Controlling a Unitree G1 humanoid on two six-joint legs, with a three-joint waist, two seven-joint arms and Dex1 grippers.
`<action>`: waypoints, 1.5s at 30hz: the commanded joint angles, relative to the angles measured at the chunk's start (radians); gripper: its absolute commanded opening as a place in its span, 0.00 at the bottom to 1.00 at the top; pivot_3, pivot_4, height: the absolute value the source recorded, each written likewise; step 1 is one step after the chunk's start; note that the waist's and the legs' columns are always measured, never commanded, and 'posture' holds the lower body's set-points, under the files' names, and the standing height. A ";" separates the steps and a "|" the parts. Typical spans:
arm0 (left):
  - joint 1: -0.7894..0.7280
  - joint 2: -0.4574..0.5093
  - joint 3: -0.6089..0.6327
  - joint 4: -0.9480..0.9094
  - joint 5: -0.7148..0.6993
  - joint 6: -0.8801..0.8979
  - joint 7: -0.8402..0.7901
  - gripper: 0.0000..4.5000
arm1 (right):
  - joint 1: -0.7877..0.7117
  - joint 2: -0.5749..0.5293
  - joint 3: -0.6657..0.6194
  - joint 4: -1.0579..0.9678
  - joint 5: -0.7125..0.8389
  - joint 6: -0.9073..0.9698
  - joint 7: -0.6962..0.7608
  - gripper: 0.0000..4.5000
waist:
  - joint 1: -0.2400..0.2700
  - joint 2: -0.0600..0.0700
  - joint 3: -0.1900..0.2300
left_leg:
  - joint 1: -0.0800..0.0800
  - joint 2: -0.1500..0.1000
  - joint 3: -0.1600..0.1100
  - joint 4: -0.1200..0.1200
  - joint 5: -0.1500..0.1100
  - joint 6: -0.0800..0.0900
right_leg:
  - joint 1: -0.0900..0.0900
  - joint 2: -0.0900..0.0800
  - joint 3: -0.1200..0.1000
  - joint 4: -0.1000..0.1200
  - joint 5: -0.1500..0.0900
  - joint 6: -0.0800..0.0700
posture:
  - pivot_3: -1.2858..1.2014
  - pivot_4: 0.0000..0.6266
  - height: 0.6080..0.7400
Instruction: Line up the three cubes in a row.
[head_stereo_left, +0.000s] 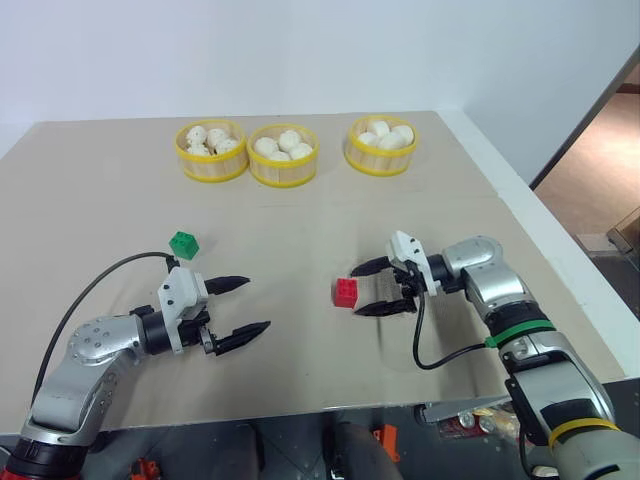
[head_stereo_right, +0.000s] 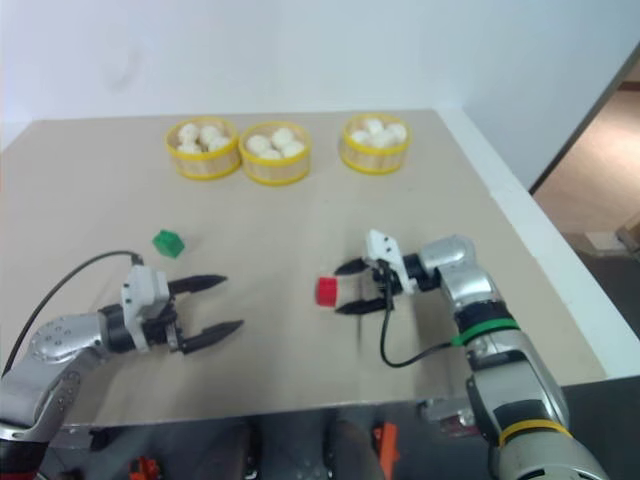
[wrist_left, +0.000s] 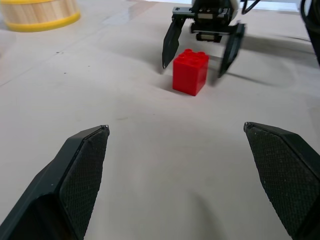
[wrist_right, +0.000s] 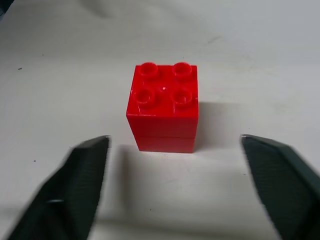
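**Red cube sits free, right pincer spread around it**

Left eye view: red cube (head_stereo_left: 346, 292) sits upright on the table (head_stereo_left: 300, 220), just past the tips of the right pincer (head_stereo_left: 372, 288), which is spread wide and grasps nothing. Green cube (head_stereo_left: 183, 244) is well apart, near the left pincer (head_stereo_left: 238, 306), also spread and empty. Reds and greens are far from forming a row; looks like the job is early. Three yellow baskets (head_stereo_left: 283, 156) at the far edge each hold white buns (head_stereo_left: 279, 144), clear of the work area

Right eye view: same layout, nothing new

Left wrist view: looks across bare table at the red cube, the right pincer's fingers standing to either side of it, not touching

Right wrist view: red cube stands studs up, centred ahead of the gap between the spread fingers (wrist_right: 280, 175), clear of both. Could be just set down or about to be gripped, can't tell which
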 joint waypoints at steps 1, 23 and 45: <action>-0.028 0.003 0.090 -0.072 -0.064 0.041 0.058 1.00 | 0.000 -0.034 -0.058 -0.140 0.067 0.094 0.031 0.99 | 0.000 0.000 0.000 | 0.000 0.000 0.000 0.000 0.000 0.000 | 0.000 0.000 0.000 0.000 0.000 0.000 | 0.52 0.24 1.00; -0.299 0.128 0.215 0.286 0.032 0.226 0.274 1.00 | 0.067 -0.018 -0.130 -0.582 0.272 0.432 -0.143 0.99 | 0.001 0.000 0.000 | -0.001 0.000 0.000 0.001 0.000 0.000 | 0.000 0.000 -0.001 0.000 0.001 0.001 | 0.52 0.24 1.00; -0.428 0.027 0.132 0.508 0.136 0.289 0.297 1.00 | 0.084 -0.023 -0.127 -0.612 0.258 0.391 -0.190 0.99 | 0.001 0.000 0.000 | -0.003 0.000 0.000 0.001 0.000 0.000 | -0.002 0.000 -0.001 0.000 0.003 0.004 | 0.52 0.24 1.00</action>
